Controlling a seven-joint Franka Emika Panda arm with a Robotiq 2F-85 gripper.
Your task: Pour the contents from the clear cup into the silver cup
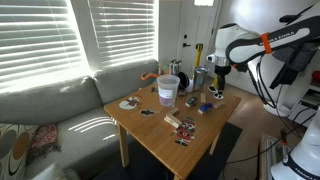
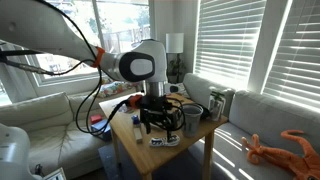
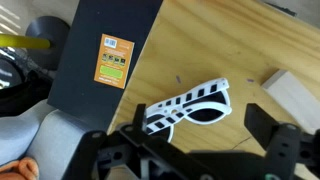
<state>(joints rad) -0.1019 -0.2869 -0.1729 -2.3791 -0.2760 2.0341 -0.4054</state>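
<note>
Sunglasses (image 3: pixel 182 102) in wrist and exterior views, clear cup (image 1: pixel 167 90) in an exterior view

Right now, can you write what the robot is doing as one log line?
gripper: open, empty, over sunglasses | clear cup: standing on table, untouched | pour: not started

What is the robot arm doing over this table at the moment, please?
The arm's gripper hovers over the wooden table with its jaws open and empty, right above a pair of black-and-white sunglasses. The clear cup stands upright on the table, apart from it, not yet grasped.
</note>
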